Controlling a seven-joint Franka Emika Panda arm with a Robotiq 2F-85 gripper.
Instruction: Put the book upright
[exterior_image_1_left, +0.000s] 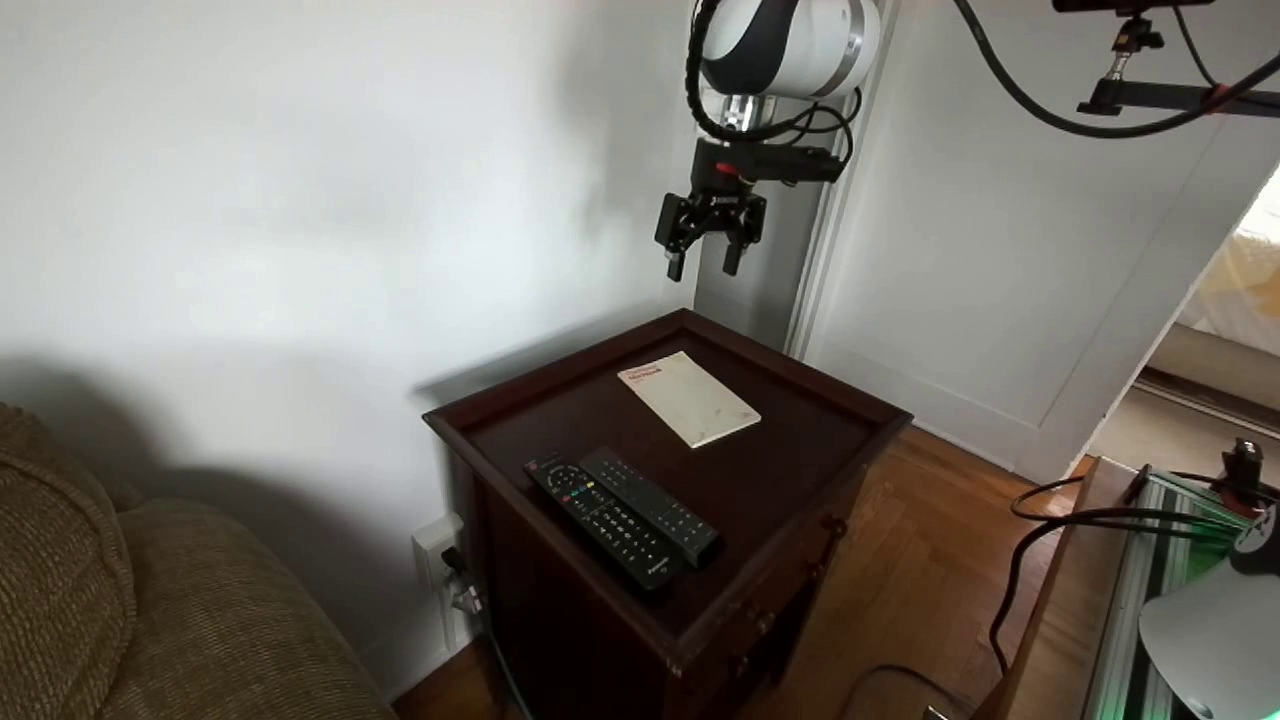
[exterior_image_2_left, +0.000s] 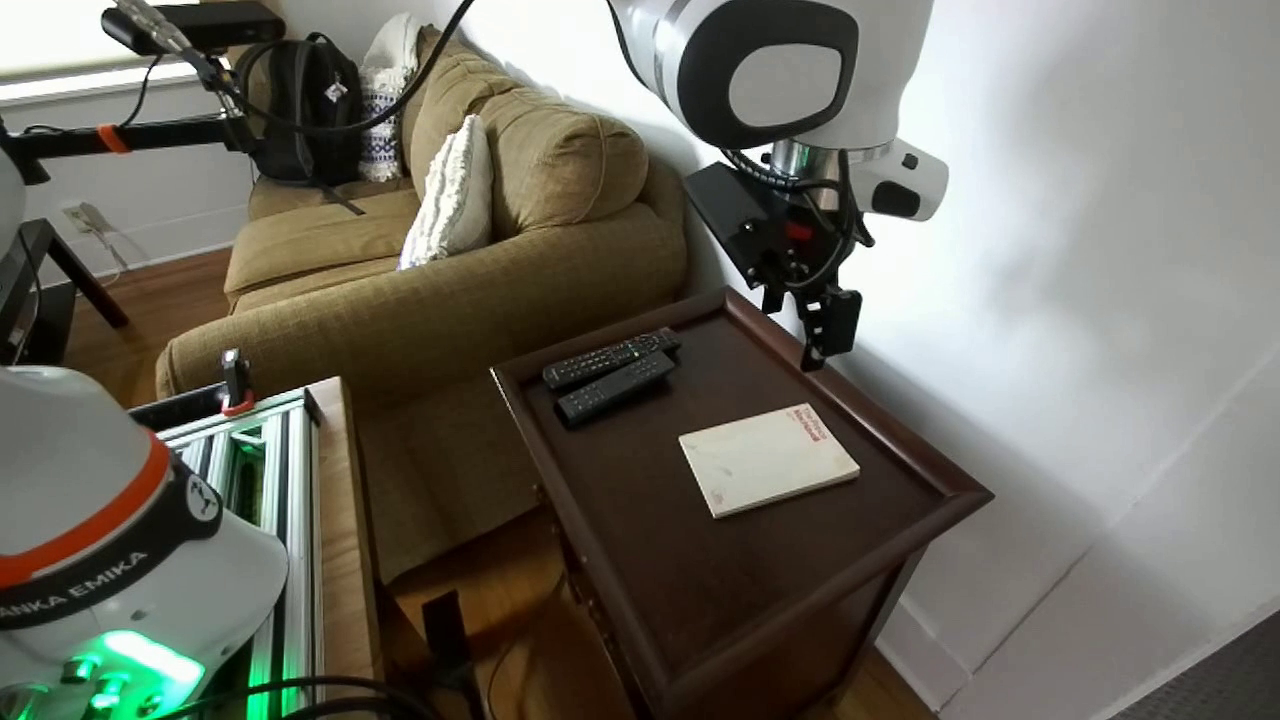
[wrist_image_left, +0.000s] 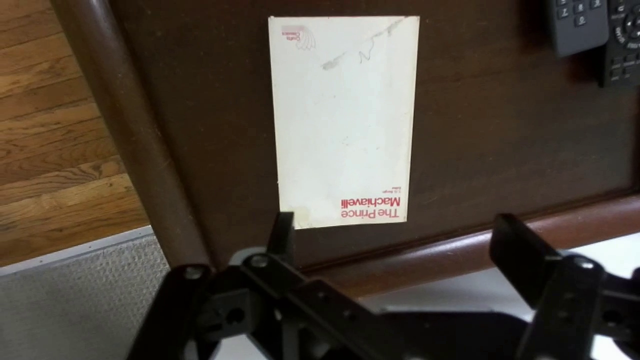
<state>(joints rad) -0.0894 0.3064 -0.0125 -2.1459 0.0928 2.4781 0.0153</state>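
Book (wrist_image_left: 345, 125) flat, long axis toward wall (exterior_image_1_left: 300, 250), title (wrist_image_left: 370, 208) nearest

In exterior view: from above, angled down onto nightstand (exterior_image_1_left: 785, 475), sofa (exterior_image_1_left: 200, 595) near left, robot base (exterior_image_1_left: 1205, 635) near right. In exterior view: angled down toward far-left sofa, robot base near left, wall (exterior_image_2_left: 1110, 230) right. Opposing ends; both share whole nightstand top. Wrist view: closest, steeply down past gripper (wrist_image_left: 395, 222) onto book (wrist_image_left: 345, 120).

Home living room — brown sofa (exterior_image_2_left: 480, 300), white cushion (exterior_image_2_left: 450, 195) — remotes (exterior_image_1_left: 600, 520) on side table (exterior_image_1_left: 790, 430).
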